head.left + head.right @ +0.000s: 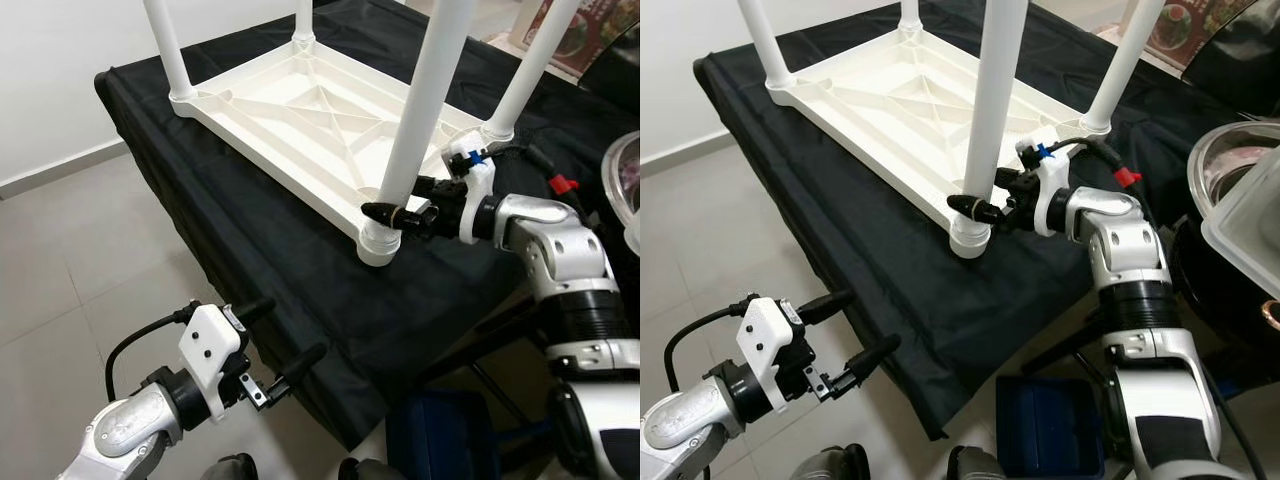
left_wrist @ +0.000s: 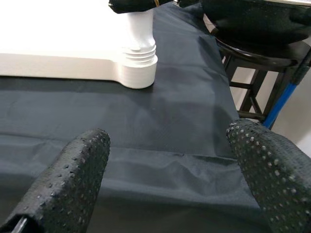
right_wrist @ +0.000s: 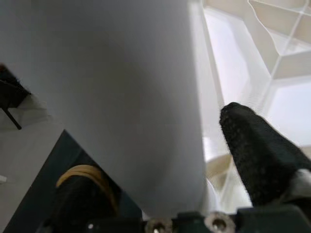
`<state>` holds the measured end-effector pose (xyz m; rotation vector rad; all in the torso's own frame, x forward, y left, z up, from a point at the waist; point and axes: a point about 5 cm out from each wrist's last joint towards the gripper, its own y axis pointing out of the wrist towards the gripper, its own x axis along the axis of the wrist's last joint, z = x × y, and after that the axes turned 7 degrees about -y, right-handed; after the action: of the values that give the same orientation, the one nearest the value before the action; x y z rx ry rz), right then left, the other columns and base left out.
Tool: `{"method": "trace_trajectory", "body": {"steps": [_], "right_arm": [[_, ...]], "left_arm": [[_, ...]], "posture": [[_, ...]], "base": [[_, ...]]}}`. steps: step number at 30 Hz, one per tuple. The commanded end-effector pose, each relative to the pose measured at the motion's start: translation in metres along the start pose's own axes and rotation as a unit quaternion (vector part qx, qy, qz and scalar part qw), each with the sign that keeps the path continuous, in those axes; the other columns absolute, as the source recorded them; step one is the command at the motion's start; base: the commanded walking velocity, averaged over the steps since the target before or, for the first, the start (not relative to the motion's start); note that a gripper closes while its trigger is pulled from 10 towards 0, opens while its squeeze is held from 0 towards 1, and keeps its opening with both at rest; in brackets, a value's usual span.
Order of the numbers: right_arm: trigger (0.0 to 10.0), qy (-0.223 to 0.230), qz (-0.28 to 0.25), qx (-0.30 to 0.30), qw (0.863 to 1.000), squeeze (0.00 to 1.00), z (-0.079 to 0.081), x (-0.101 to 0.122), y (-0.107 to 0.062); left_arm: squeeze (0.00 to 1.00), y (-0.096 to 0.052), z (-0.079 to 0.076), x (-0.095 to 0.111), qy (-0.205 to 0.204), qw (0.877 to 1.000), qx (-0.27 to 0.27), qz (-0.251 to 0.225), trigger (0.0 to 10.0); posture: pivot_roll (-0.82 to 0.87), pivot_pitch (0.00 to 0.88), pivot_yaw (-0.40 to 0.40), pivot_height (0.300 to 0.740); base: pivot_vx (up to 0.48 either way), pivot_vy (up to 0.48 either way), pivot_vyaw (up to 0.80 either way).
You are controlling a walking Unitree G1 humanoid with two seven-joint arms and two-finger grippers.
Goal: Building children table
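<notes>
Room: pale tiled floor (image 1: pixel 60 290) and a white wall (image 1: pixel 50 60) along the far side of the bench.
Bench: draped in a black cloth (image 1: pixel 270 260) that hangs over its near edge and near corner.
Children table: the white plastic tabletop (image 1: pixel 300 110) lies upside down on the cloth, its ribbed underside facing up, reaching from the far corner toward the near edge.
Legs: four white legs stand upright in the corner sockets; the nearest leg (image 1: pixel 420 100) rises from the socket (image 1: pixel 378 243) closest to the bench's near edge.
Right pincer: the right pincer (image 1: pixel 985 205) is open around the nearest leg just above its socket, one black finger on each side of the tube; the right wrist view shows the white tube between the two fingers (image 3: pixel 257 150).
Left pincer: the left pincer (image 1: pixel 280 345) hovers off the bench, slightly above and in front of the near edge, fingers spread apart and gripping nothing; its wrist view looks across the cloth at the socket.
Beside the bench: a blue bin (image 1: pixel 1050 425) sits on the floor under the right arm, and a metal bowl (image 1: pixel 1230 160) stands off the bench's right edge.
</notes>
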<state>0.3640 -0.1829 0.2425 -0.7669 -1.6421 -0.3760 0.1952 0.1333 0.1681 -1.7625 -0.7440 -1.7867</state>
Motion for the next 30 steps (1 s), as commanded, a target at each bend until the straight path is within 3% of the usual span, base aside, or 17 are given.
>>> {"method": "trace_trajectory", "body": {"steps": [1,5,6,7,8,9,12,13,14,15,16,18,24,25,28,29,30], "right_arm": [[0.0,0.001,-0.007,0.007,1.000,0.00,0.002,-0.002,0.002],[0.0,-0.007,-0.007,-0.027,1.000,0.00,0.004,-0.004,0.004],[0.0,-0.010,0.001,-0.110,0.994,0.00,0.005,-0.006,0.004],[0.0,-0.010,0.001,-0.110,0.994,0.00,0.005,-0.006,0.004],[0.0,-0.015,0.006,-0.146,0.989,0.00,0.005,-0.007,0.004],[0.0,-0.010,0.029,-0.215,0.976,0.00,0.005,-0.013,0.001],[0.0,-0.007,0.045,-0.258,0.965,0.00,0.005,-0.017,-0.001],[0.0,0.002,0.061,-0.324,0.944,0.00,0.014,-0.027,-0.004],[0.0,0.002,0.061,-0.324,0.944,0.00,0.014,-0.027,-0.004],[0.0,0.024,0.065,-0.365,0.929,0.00,0.027,-0.034,-0.004],[0.0,0.024,0.065,-0.365,0.929,0.00,0.027,-0.034,-0.004],[0.0,0.062,0.068,-0.380,0.921,0.00,0.048,-0.042,0.004],[0.0,0.075,0.054,-0.365,0.926,0.00,0.051,-0.036,0.010],[10.0,0.070,0.054,-0.359,0.929,0.00,0.049,-0.032,0.009],[10.0,0.077,0.036,-0.361,0.929,0.00,0.043,-0.023,0.005],[10.0,0.073,0.017,-0.340,0.937,1.00,0.042,-0.016,0.006],[10.0,0.073,0.017,-0.340,0.937,1.00,0.042,-0.016,0.006]], "left_arm": [[0.00,-0.002,-0.002,0.001,0.000,1.000,-0.005,0.003,10.0],[0.00,-0.001,-0.001,0.001,0.002,1.000,-0.004,0.003,10.0],[0.00,-0.002,0.000,0.001,0.003,1.000,-0.004,0.004,10.0],[0.00,-0.002,0.000,0.001,0.003,1.000,-0.004,0.004,10.0],[0.00,-0.002,0.001,0.001,0.004,1.000,-0.004,0.004,10.0],[0.00,-0.002,0.001,0.001,0.004,1.000,-0.003,0.004,10.0],[0.00,-0.002,0.001,0.001,0.004,1.000,-0.003,0.004,10.0],[0.00,-0.001,0.001,0.001,0.005,1.000,-0.004,0.003,10.0],[0.00,-0.001,0.001,0.001,0.005,1.000,-0.004,0.003,10.0],[0.00,-0.001,0.001,0.001,0.005,1.000,-0.004,0.002,10.0],[0.00,-0.001,0.001,0.001,0.005,1.000,-0.004,0.002,10.0],[0.00,0.002,0.001,0.001,0.003,1.000,-0.006,0.000,10.0],[0.00,0.003,0.000,0.000,0.001,1.000,-0.008,-0.002,10.0],[0.00,0.004,0.000,0.000,0.001,1.000,-0.008,-0.003,10.0],[0.00,0.004,0.000,0.000,0.000,1.000,-0.007,-0.004,10.0],[0.00,0.004,0.000,0.000,-0.001,1.000,-0.008,-0.004,10.0],[0.00,0.004,0.000,0.000,-0.001,1.000,-0.008,-0.004,10.0]], "posture": [[0.04,0.204,-0.064,0.740],[0.04,0.202,-0.060,0.740],[0.03,0.197,-0.060,0.740],[0.03,0.197,-0.060,0.740],[0.03,0.196,-0.059,0.740],[0.03,0.194,-0.058,0.740],[0.02,0.189,-0.056,0.740],[0.02,0.186,-0.061,0.740],[0.02,0.186,-0.061,0.740],[0.02,0.185,-0.057,0.740],[0.02,0.185,-0.057,0.740],[0.01,0.185,-0.058,0.740],[0.00,0.188,-0.058,0.740],[0.00,0.185,-0.062,0.740],[0.00,0.185,-0.062,0.740],[0.00,0.183,-0.054,0.740],[0.00,0.183,-0.054,0.740]], "base": [[0.000,0.000,0.00],[0.000,0.000,0.00],[0.000,0.000,0.00],[0.000,0.000,0.00],[0.000,0.000,0.00],[0.000,0.000,0.00],[0.000,0.000,0.00],[0.000,0.000,0.00],[0.000,0.000,0.00],[0.000,0.000,0.00],[0.000,0.000,0.00],[0.000,0.000,0.00],[0.000,0.000,0.00],[0.000,0.000,0.00],[0.000,0.000,0.00],[0.000,0.000,0.00],[0.000,0.000,0.00]]}}
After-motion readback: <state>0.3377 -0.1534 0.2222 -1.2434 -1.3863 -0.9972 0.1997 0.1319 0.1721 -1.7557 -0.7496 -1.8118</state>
